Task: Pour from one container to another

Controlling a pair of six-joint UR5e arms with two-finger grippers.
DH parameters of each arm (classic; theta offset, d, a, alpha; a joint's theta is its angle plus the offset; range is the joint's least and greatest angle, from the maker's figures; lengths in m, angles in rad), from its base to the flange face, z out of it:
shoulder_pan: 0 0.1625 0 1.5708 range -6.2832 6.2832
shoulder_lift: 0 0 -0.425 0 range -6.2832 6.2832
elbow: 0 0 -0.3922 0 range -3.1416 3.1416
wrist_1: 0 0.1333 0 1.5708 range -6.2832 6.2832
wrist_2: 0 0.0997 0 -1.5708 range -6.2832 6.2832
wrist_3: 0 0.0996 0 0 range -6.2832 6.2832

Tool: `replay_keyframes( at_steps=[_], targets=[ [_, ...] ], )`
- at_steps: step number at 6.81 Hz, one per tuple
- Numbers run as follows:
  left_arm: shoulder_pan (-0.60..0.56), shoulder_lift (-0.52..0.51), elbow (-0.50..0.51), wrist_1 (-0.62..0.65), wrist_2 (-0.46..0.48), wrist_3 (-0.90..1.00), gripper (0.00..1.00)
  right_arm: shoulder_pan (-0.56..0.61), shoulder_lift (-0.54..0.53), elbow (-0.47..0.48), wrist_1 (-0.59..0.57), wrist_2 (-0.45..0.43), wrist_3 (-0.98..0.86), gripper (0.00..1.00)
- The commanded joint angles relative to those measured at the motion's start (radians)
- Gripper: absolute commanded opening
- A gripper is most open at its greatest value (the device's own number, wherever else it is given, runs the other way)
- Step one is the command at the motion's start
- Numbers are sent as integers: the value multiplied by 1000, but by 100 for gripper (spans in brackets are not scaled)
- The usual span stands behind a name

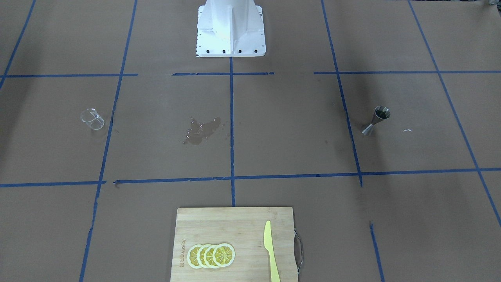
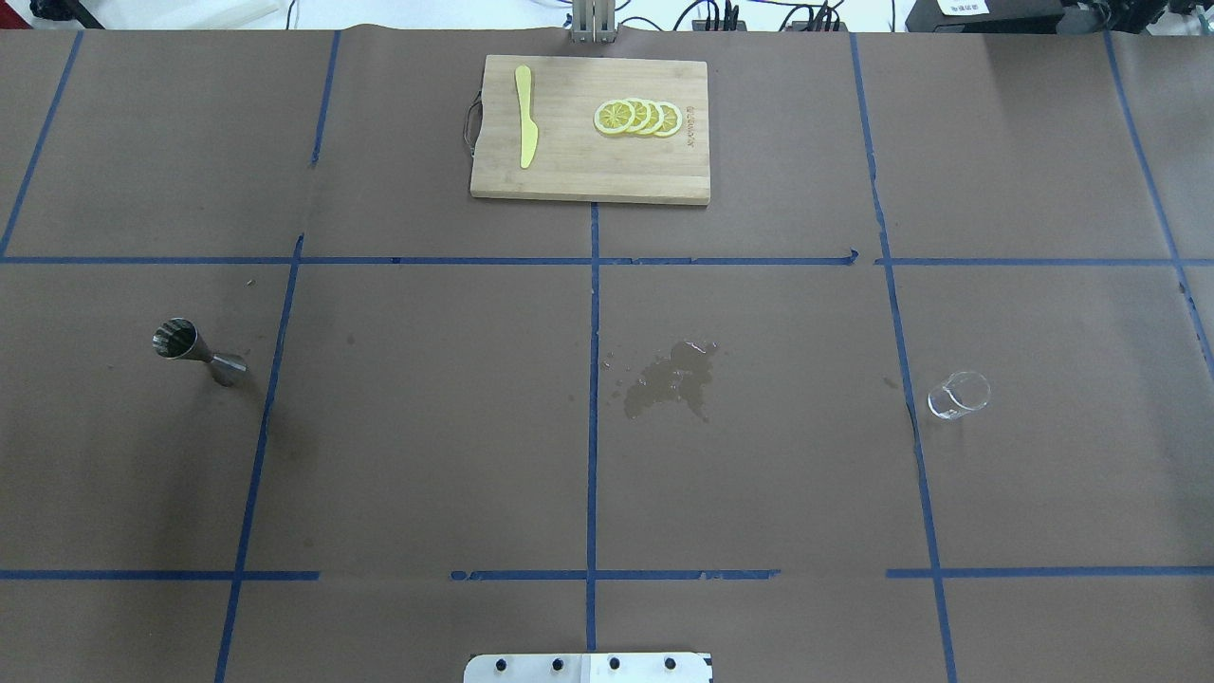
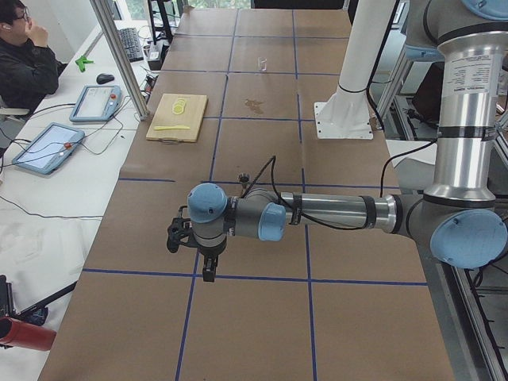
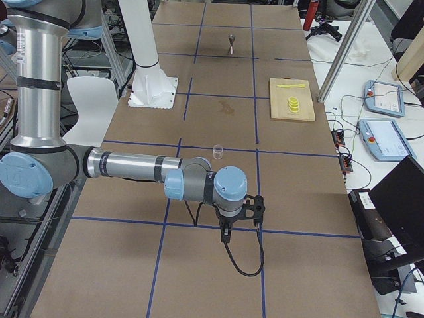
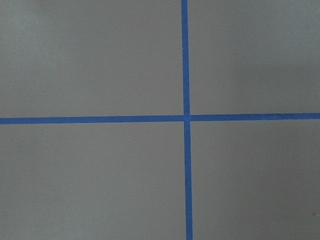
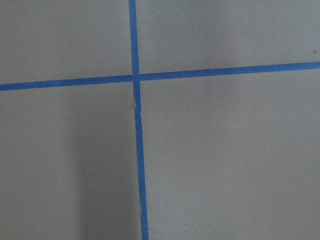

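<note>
The clear cup (image 2: pixel 958 395) is seen upright on the robot's right half of the table (image 2: pixel 427 455), just beside a blue tape line (image 2: pixel 906 379). Whether anything is in it cannot be told, as its glass is nearly lost against the brown paper. The steel jigger (image 2: pixel 197 352) stands upright on the robot's left half, well apart from the cup. Its upper cone looks dark inside, and its contents cannot be made out. Between the two, near the centre tape line, a wet patch (image 2: pixel 669 378) is spread on the paper.

Neither arm is caught by the overhead or front cameras. The left gripper (image 3: pixel 209 271) and the right gripper (image 4: pixel 226 233) are shown only from the table's ends, each pointed down over bare paper, away from cup and jigger. From there it cannot be told whether the jaws are spread or pressed together. Only paper and crossed tape are taken in by the wrist cameras.

At the far edge a cutting board (image 2: pixel 588 171) bears lemon slices (image 2: pixel 637 118) and a yellow knife (image 2: pixel 525 116). In the front view the board is cut off by the frame.
</note>
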Motion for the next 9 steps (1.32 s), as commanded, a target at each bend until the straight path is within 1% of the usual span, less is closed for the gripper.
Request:
replay_keyframes(
  at_steps=[1, 2, 3, 7, 9],
  targets=[
    [0, 0, 0, -10, -1, 4, 100, 0, 1, -2, 60, -1, 29, 100],
    [0, -2, -2, -11, -1, 6, 100, 0, 2, -1, 86, -1, 68, 100],
    [0, 0, -5, -13, -1, 6, 100, 0, 2, -1, 105, -1, 68, 100],
    [0, 0, -6, -14, -1, 4, 100, 0, 1, -7, 108, 2, 69, 100],
    [0, 0, -8, -14, -1, 4, 100, 0, 1, 2, 93, 20, 68, 100]
  ],
)
